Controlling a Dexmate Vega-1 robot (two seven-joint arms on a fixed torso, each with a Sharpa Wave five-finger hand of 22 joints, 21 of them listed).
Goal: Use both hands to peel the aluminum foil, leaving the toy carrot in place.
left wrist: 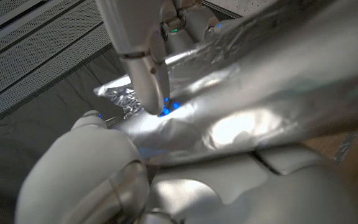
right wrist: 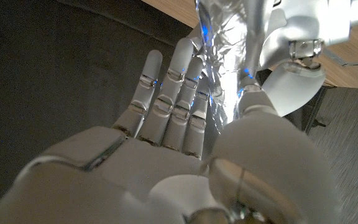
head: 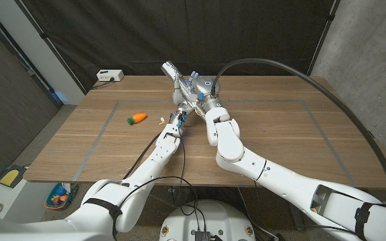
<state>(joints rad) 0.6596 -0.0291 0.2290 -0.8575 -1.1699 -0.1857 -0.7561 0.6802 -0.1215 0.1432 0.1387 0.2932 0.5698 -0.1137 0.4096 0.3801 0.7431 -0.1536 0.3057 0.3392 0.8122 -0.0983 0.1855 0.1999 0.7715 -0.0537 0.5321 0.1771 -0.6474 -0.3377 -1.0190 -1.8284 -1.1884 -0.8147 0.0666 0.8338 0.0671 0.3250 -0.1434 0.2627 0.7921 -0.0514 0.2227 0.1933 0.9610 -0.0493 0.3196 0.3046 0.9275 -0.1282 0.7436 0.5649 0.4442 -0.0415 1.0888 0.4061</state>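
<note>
The orange toy carrot [head: 137,118] with its green top lies bare on the wooden table [head: 280,134], left of both hands. Crumpled aluminum foil [head: 174,72] is lifted off the table above the middle, away from the carrot. My right hand holds its lower part and my left hand holds it higher up. In the left wrist view the foil [left wrist: 247,118] stretches across my left hand [left wrist: 92,174], and a finger of the right hand [left wrist: 143,56] presses on it. In the right wrist view the foil [right wrist: 224,43] runs between the thumb and fingers of my right hand [right wrist: 179,124].
A small foil scrap [head: 161,120] lies beside the carrot. A white power strip [head: 110,75] sits at the table's far left corner. Grey tape lines [head: 102,127] mark a rectangle on the tabletop. Black curtains hang behind the table.
</note>
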